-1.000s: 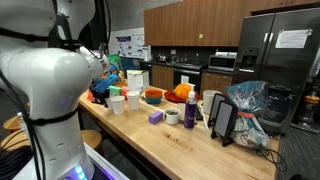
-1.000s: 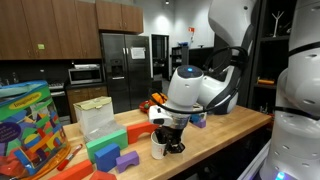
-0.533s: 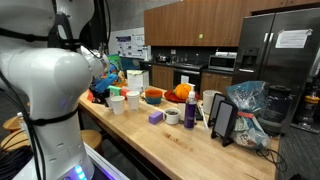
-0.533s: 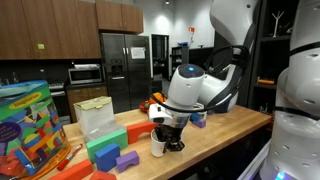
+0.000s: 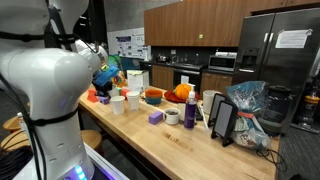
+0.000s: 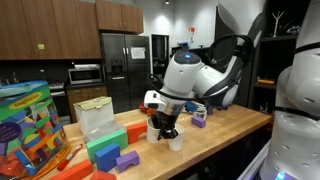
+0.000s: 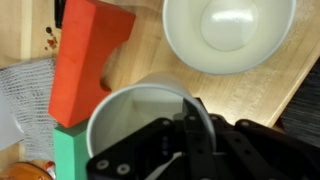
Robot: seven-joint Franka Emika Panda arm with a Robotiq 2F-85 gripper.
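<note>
Gripper (image 7: 192, 128) pinched on rim of white plastic cup (image 7: 130, 120); cup held upright directly beneath, just beside red arch-shaped block (image 7: 85, 50).

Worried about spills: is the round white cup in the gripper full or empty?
Empty: wrist view shows the round white cup bare inside.

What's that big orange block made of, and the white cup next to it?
The chunky orange-red block looks like foam or matte plastic: its faces are dull, with no shine, so I can't tell which. The round white cup looks like thin, smooth plastic, maybe paper: slim rim, faint sheen.
</note>
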